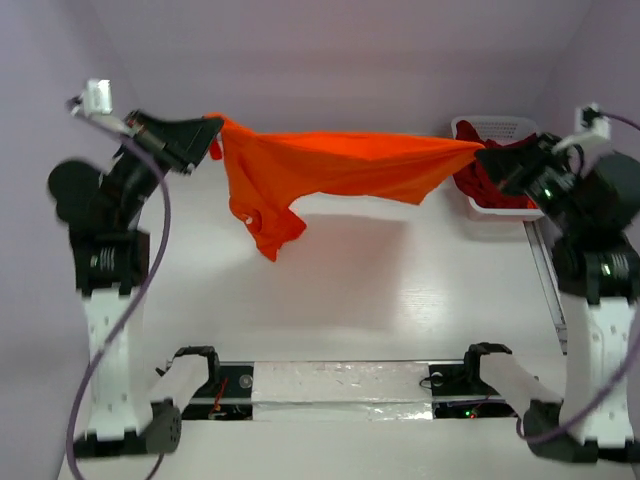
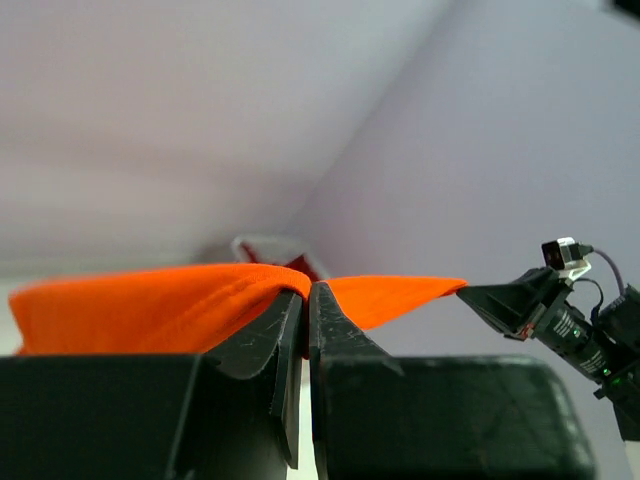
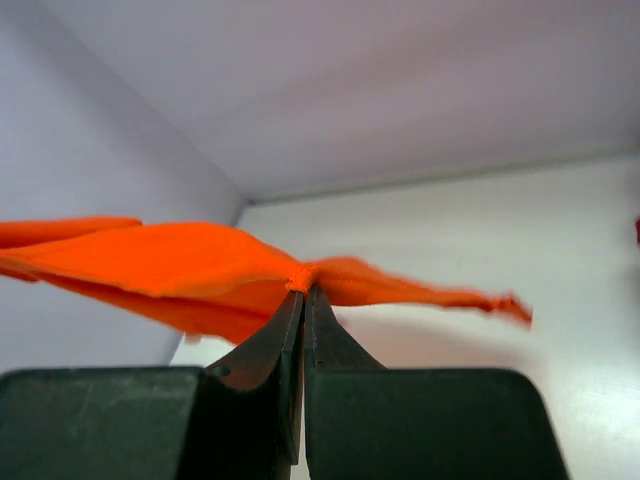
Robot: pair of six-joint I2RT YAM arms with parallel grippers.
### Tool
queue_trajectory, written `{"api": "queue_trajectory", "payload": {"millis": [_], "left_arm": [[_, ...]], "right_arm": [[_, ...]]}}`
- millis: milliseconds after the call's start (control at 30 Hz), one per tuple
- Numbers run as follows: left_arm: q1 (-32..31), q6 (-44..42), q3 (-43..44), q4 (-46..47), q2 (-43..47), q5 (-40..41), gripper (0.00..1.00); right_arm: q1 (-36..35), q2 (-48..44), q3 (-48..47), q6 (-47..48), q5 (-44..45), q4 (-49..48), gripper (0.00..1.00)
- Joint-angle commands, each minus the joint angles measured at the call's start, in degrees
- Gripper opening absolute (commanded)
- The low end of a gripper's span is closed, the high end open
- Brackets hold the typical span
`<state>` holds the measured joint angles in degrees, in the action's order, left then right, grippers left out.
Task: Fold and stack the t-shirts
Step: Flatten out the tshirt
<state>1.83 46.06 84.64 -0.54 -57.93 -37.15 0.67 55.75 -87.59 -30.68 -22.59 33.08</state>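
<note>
The left hand (image 1: 212, 130) and right hand (image 1: 487, 153), each clamped tight, stretch the orange shirt (image 1: 330, 165) above the counter (image 1: 420, 300). Nothing is folded yet, and red shirts (image 1: 478, 185) sit in the basket (image 1: 500, 123).

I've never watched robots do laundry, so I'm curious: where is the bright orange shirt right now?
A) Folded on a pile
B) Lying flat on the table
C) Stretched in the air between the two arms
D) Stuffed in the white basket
C: the orange t-shirt hangs above the table, pinched at one end by the left gripper and at the other by the right gripper.
</note>
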Motion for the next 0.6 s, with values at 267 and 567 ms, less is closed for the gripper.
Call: {"api": "queue_trajectory", "payload": {"millis": [267,567], "left_arm": [[-0.33,1.92,-10.63,1.06,24.53,-2.58,0.00],[-0.33,-2.55,-13.97,-0.88,20.67,0.14,0.00]], "right_arm": [[-0.32,-25.59,-4.25,2.38,4.66,11.12,0.00],[-0.32,-27.36,3.73,1.41,6.33,6.92,0.00]]}}
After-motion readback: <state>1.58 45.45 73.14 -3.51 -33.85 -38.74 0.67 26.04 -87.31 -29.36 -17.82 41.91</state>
